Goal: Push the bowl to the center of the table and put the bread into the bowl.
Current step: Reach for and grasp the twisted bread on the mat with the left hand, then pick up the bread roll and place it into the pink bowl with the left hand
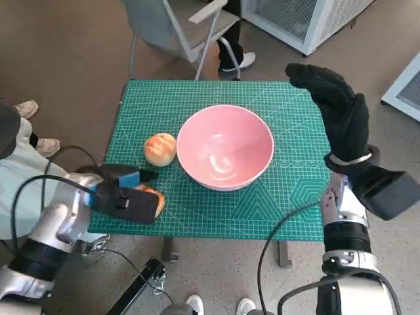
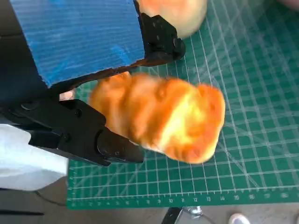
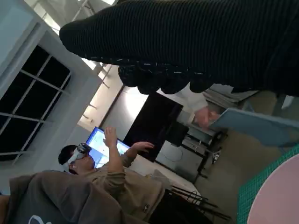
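The pink bowl [image 1: 226,147] stands near the middle of the green mat [image 1: 289,197]; its rim [image 3: 280,196] also shows in the right wrist view. A round bread bun [image 1: 160,149] lies just off the bowl's left side. My left hand [image 1: 128,197] is at the mat's front left corner and grips an oblong golden bread [image 2: 163,119] between its black fingers [image 2: 159,37], low over the mat; the same bread [image 1: 153,198] peeks out beside the hand in the head view. My right hand [image 1: 338,111] is raised over the table's right edge, fingers stretched out, holding nothing.
A grey chair [image 1: 177,26] stands behind the table, with a person's foot [image 1: 236,62] beside it. Another person's shoes [image 1: 26,108] are at the left. Cables hang off the front edge. A person wearing a headset [image 3: 93,177] shows in the right wrist view.
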